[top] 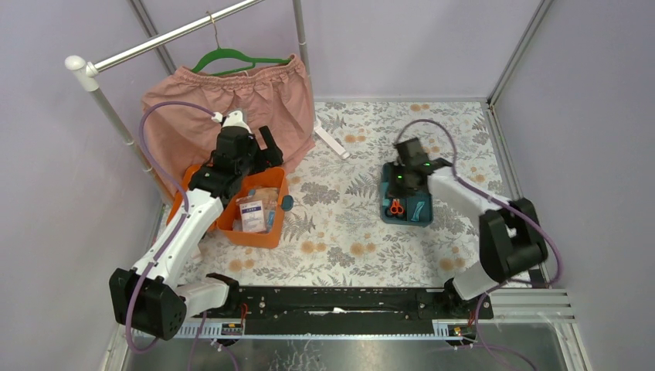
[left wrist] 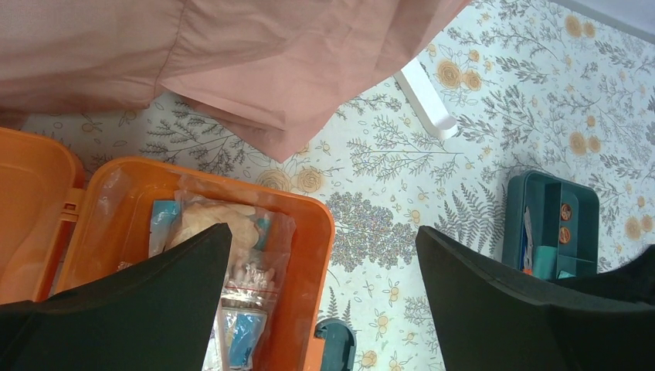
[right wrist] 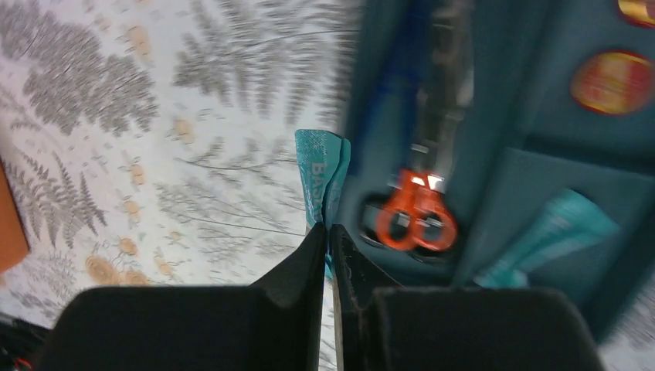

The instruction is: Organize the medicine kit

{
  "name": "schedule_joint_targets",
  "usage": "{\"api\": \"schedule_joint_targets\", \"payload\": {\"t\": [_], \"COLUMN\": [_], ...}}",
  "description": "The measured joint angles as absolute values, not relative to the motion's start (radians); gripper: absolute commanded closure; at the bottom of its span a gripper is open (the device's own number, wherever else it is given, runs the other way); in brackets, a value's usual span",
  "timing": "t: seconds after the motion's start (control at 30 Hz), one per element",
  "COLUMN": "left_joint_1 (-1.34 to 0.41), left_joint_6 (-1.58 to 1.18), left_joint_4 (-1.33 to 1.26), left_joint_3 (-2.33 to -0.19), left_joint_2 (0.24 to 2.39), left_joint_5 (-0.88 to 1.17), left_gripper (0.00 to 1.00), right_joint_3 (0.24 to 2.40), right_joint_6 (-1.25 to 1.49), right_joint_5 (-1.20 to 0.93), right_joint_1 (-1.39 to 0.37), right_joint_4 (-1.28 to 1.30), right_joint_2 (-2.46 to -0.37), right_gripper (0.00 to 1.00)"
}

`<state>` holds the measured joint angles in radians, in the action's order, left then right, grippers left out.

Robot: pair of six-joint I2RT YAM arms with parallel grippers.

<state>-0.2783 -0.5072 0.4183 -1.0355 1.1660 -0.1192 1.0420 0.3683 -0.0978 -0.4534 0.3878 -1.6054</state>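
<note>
Floral table point(top: 340, 224); right tool point(right wrist: 328, 229) tight on teal packet point(right wrist: 318, 174) beside tray point(right wrist: 533, 178); left tool point(left wrist: 320, 230) wide-open

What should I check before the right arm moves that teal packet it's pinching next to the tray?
1. Right gripper pinches the teal packet: ok.
2. Packet clear of the tray: cannot tell, the view is blurred.
3. Scissors lie inside the tray, apart from the packet: ok.
4. Left gripper open, holding nothing: ok.
5. Orange box lid open: ok.
6. Free room in the box among the bags: cannot tell.
</note>
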Motion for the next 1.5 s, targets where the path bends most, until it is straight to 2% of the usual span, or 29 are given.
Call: {"api": "schedule_joint_targets", "payload": {"t": [0.17, 0.27, 0.7, 0.77, 0.87, 0.97, 1.27, 1.5], "left_joint_1": [-0.277, -0.273, -0.267, -0.266, -0.266, -0.266, -0.263, -0.26], "left_joint_6": [-0.511, -0.515, -0.521, -0.521, -0.521, -0.522, -0.522, -0.522], "left_joint_4": [0.418, 0.418, 0.418, 0.418, 0.418, 0.418, 0.418, 0.419], "left_joint_3": [-1.036, -1.036, -1.036, -1.036, -1.036, -1.036, -1.036, -1.036], "left_joint_2": [1.18, 1.186, 1.187, 1.187, 1.187, 1.187, 1.187, 1.191], "left_joint_5": [-0.107, -0.098, -0.084, -0.084, -0.081, -0.078, -0.072, -0.065], "left_gripper": [0.02, 0.01, 0.01, 0.02, 0.01, 0.02, 0.02, 0.02], "right_joint_3": [0.929, 0.9, 0.851, 0.851, 0.851, 0.851, 0.859, 0.888], "right_joint_6": [0.391, 0.402, 0.413, 0.411, 0.407, 0.403, 0.391, 0.373], "right_joint_5": [-0.07, -0.037, 0.068, 0.062, 0.055, 0.051, 0.058, -0.037], "right_joint_1": [-0.273, -0.228, -0.208, -0.208, -0.208, -0.208, -0.208, -0.208], "right_joint_4": [0.425, 0.448, 0.463, 0.462, 0.462, 0.462, 0.466, 0.45], "right_joint_2": [-1.444, -1.404, -1.427, -1.437, -1.458, -1.466, -1.451, -1.443], "right_gripper": [0.89, 0.9, 0.87, 0.84, 0.72, 0.69, 0.66, 0.65]}}
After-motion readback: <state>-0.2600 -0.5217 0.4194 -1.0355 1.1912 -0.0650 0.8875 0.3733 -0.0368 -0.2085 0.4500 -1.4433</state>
